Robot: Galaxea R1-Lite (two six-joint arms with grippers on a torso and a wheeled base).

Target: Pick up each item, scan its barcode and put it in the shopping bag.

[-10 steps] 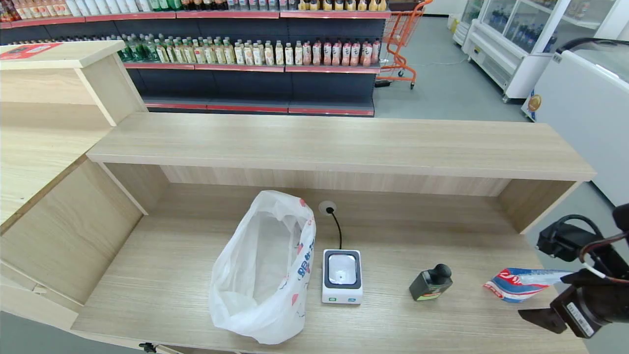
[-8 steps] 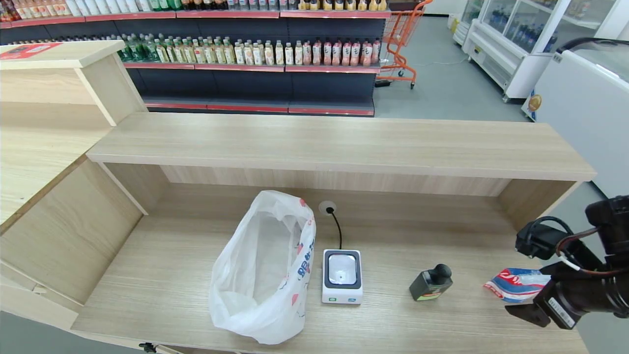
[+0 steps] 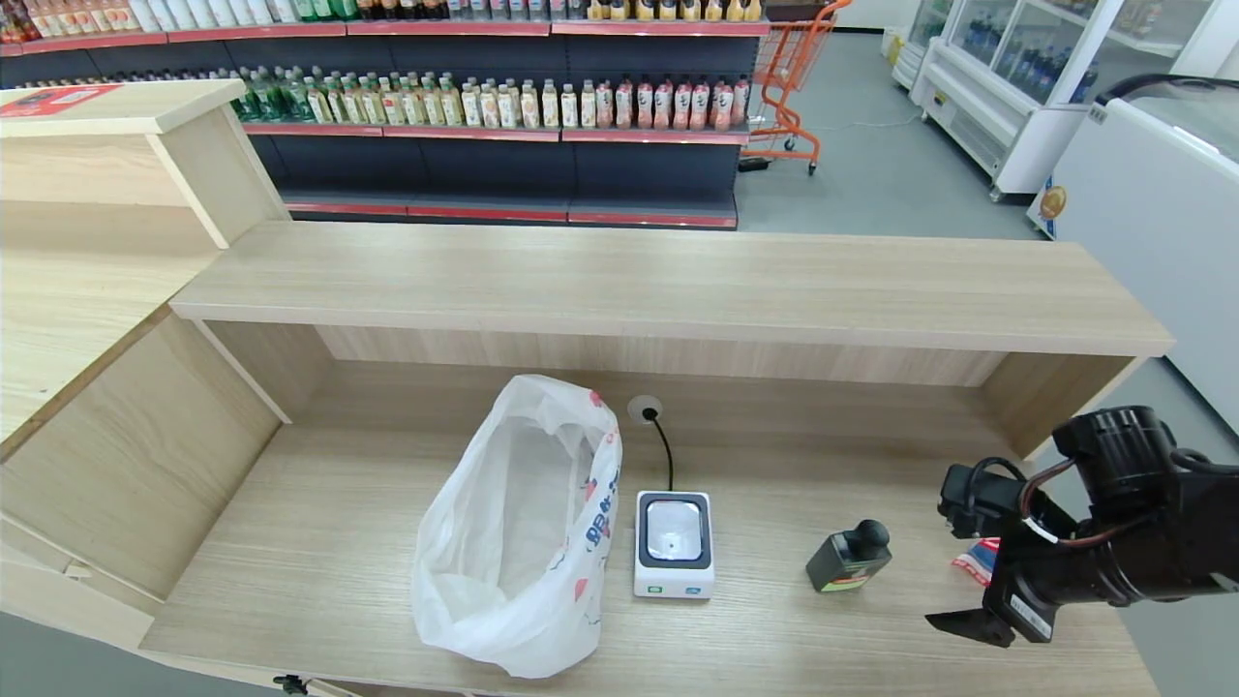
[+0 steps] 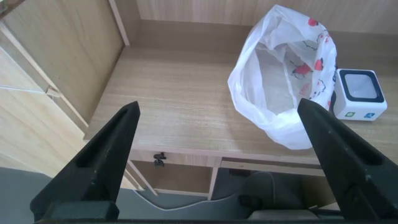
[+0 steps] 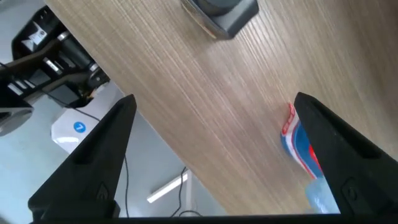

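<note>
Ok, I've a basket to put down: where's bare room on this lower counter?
Widest bare patch: between the shopping bag and the left side wall. A smaller one lies between the scanner and the dark bottle. Crowded at the right end, where bottle, red-blue packet and the right gripper bunch up.

So the light wood-grain desk (image 3: 319, 571) has four things sitting on it. Left of middle there's a white crinkly plastic shopping bag (image 3: 518, 542), mouth gaping open. Just beside it on the right sits a small white barcode scanner (image 3: 674, 544), with its black cable (image 3: 664, 447) running back to a round hole (image 3: 644, 409) in the desk. Further right is a small dark bottle with a round black cap (image 3: 850, 559), then a red, white and blue packet (image 3: 973, 563), mostly hidden.
</note>
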